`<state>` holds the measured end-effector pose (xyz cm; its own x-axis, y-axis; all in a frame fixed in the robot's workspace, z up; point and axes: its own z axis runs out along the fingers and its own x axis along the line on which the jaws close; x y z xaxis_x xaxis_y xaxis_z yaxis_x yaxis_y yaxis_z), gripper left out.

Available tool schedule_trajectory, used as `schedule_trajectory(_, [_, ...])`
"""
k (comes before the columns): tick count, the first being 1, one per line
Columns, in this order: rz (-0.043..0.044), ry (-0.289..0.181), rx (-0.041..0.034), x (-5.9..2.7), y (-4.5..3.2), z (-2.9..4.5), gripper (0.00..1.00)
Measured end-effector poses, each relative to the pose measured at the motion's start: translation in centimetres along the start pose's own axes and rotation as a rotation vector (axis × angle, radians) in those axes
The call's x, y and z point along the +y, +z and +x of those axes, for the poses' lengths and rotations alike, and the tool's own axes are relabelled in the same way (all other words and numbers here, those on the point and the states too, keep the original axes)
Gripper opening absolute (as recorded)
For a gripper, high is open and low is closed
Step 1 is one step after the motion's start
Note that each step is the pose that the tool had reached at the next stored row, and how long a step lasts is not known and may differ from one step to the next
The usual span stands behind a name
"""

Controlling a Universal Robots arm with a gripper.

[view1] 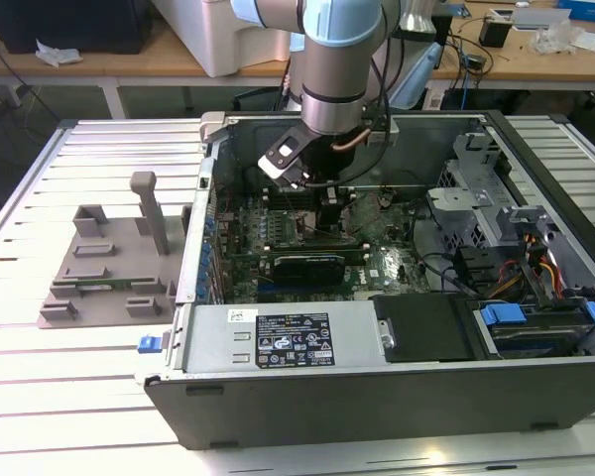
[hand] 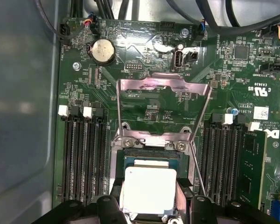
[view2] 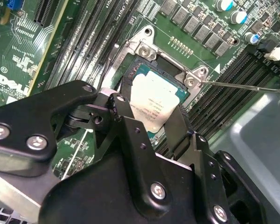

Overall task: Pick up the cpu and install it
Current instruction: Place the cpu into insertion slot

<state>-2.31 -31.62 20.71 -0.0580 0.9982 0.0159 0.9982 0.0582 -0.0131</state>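
The arm reaches down into the open computer case [view1: 377,397], which lies on its side on the slatted surface [view1: 79,397]. Its gripper [view1: 332,203] hangs over the motherboard [view1: 278,228], just beyond the long black expansion card [view1: 312,266].

In both wrist views the gripper [view2: 149,116] [hand: 149,205] is clamped on the cpu [view2: 156,102] [hand: 149,186], with a black finger [view2: 177,126] pressed to each of two opposite edges and the silver top facing up. The chip sits directly over the socket [view2: 177,70] [hand: 149,144] and roughly square to it. From here I cannot tell whether it is touching down or just above.

The socket's metal load plate [hand: 163,84] is flipped open and stands tilted up off the board on the side away from the gripper, and the thin wire lever [hand: 198,172] stands free beside it. Rows of memory slots [hand: 79,154] flank the socket on both sides (a round coin battery [hand: 103,50] shines further off).

On the exterior view's left, a grey moulded fixture [view1: 109,268] sits on the surface next to the case.
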Motion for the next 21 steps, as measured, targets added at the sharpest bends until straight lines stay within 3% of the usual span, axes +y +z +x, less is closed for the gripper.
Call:
schedule_trajectory(13, [0.0003, 0.000, -0.0002, 0.00, 0.30, -0.04, 0.53])
schedule_trajectory(18, [0.0001, 0.000, -0.0002, 0.02, 0.30, -0.04, 0.61])
schedule_trajectory(20, [0.0002, 0.000, -0.0003, 0.05, -1.01, 0.23, 0.61])
schedule_trajectory(21, [-0.0001, 0.000, 0.0002, 0.05, -1.28, 0.40, 0.61])
